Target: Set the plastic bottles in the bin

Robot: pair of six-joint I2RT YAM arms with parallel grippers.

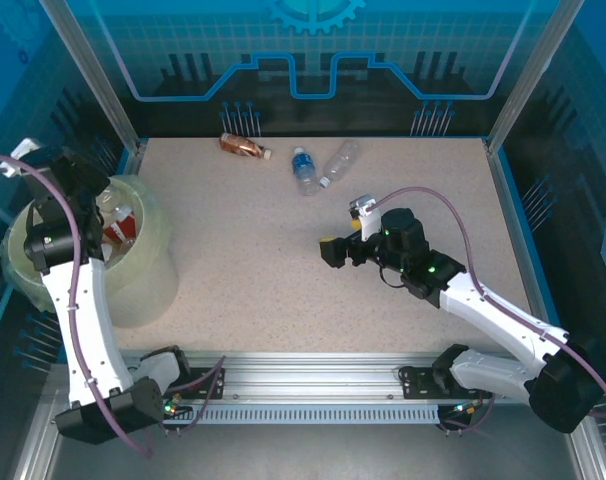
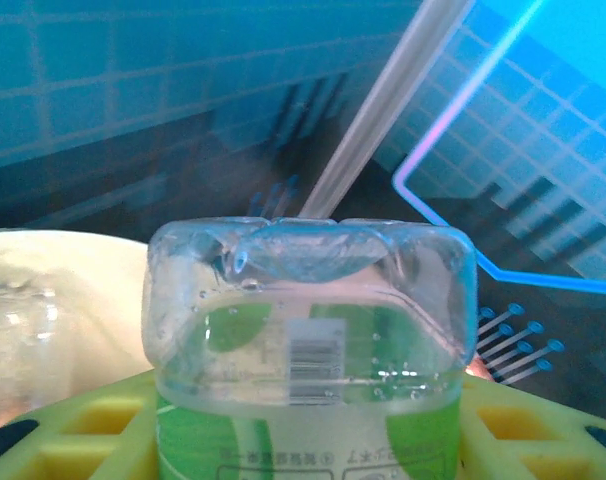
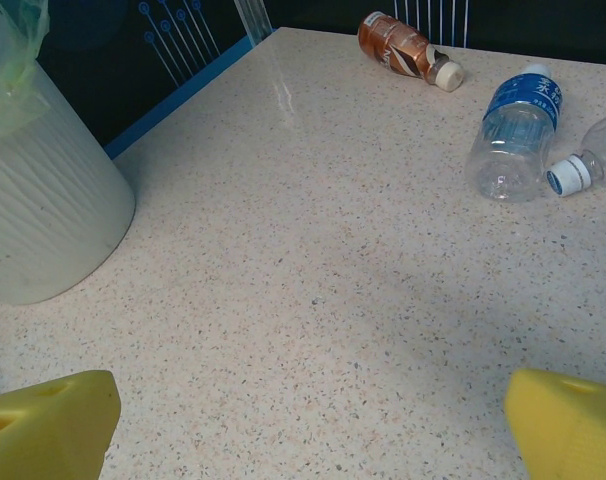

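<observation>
left wrist view: a green bottle was seen clamped in the left jaws, base turned toward the camera, with what was taken to be the bin's pale lining just beside it. from the top view, the left arm was held over the bin at the left edge of the surface, and a red bottle lay inside. the right jaws were spread wide and empty, high over the middle of the surface. three bottles lay near the far edge, well apart from the bin: a brown one, a blue one and a clear one, the last two just beside each other.

the step in hand was judged to be the drop of the green bottle. the left jaws would need to be released once the bottle was well within the rim, which could not be told for certain. a reach to the far bottles would then be called for.
</observation>
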